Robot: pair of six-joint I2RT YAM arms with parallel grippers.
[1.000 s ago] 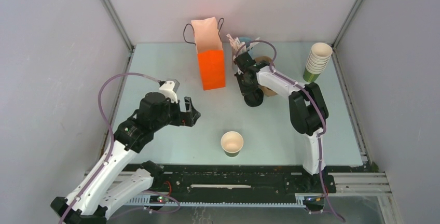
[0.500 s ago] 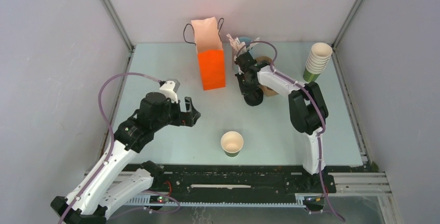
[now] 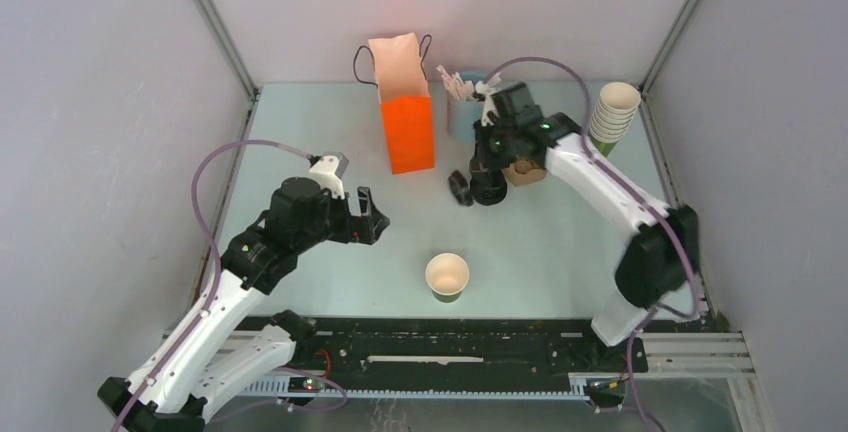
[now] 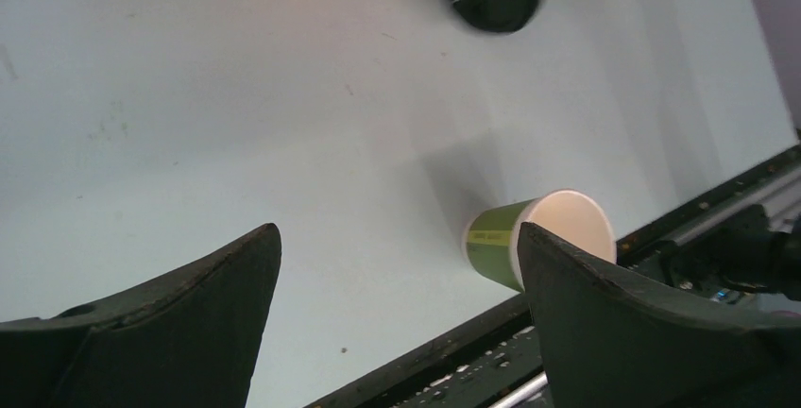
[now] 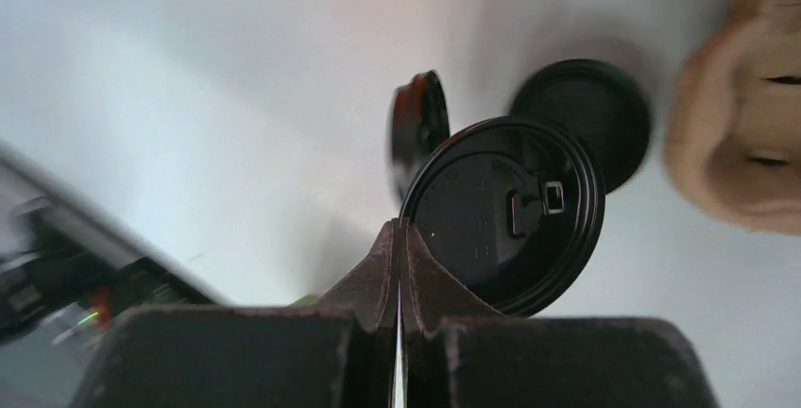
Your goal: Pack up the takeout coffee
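Observation:
No lidded green cup shows. A lidless green paper cup (image 3: 447,276) stands at the table's near middle, and also shows in the left wrist view (image 4: 496,238). My right gripper (image 3: 487,164) (image 5: 399,233) is shut on the rim of a black lid (image 5: 510,210), held above the table near the brown carrier (image 3: 524,171) (image 5: 746,134). A flat loose lid (image 5: 605,110) and a tilted one (image 3: 460,187) (image 5: 420,125) lie below it. My left gripper (image 3: 366,218) (image 4: 397,238) is open and empty, left of the cup.
An orange paper bag (image 3: 408,117) stands at the back middle. A blue holder with stirrers (image 3: 462,104) is beside it. A stack of lidless green-and-cream cups (image 3: 612,117) stands at the back right. Grey walls enclose the table.
My right arm has swung out to the right and its gripper has risen from the lid pile with one lid pinched. Another lid has tipped off to the left. The left arm is just starting to move.

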